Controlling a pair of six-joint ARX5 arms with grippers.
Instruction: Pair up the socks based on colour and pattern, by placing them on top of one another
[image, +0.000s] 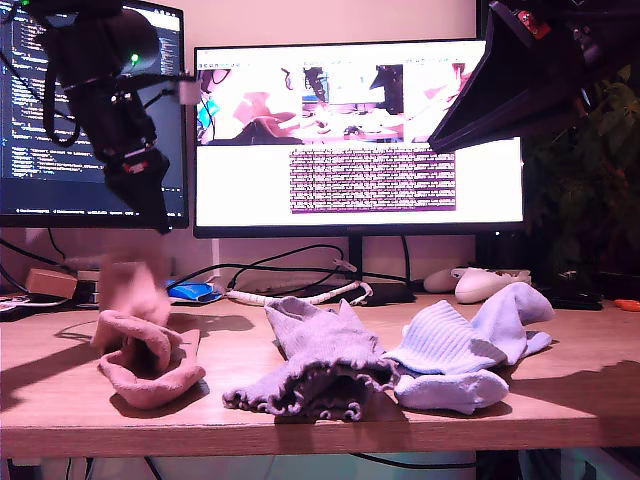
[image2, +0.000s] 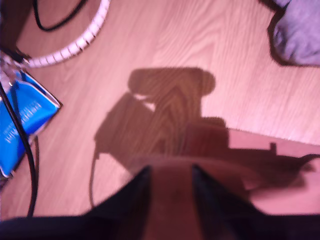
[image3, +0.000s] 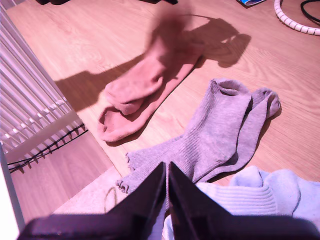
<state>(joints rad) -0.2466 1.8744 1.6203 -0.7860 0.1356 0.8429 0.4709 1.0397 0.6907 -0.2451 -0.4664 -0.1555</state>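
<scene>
One salmon-pink sock (image: 150, 375) (image3: 135, 107) lies on the desk at the exterior view's left. The other pink sock (image: 135, 285) (image3: 170, 35) is a blur in the air just above it. My first gripper (image: 155, 215) (image2: 169, 175) hangs over that sock with its jaws apart and pink fabric showing below them. The two grey-lilac frilly socks (image: 315, 365) (image3: 215, 130) lie overlapped mid-desk. Beside them, toward the exterior view's right, the pale blue ribbed socks (image: 450, 345) (image3: 260, 195) are heaped. High over the grey and blue socks, my second gripper (image3: 167, 172) is shut on nothing.
Two monitors (image: 360, 130) stand behind the desk. A white coiled cable (image: 290, 297) (image2: 75, 45) (image3: 292, 22), black cables and a blue packet (image: 190, 292) (image2: 20, 120) lie at the back. A white game controller sits at the exterior view's back right. The desk's front edge (image: 400, 430) runs just before the socks.
</scene>
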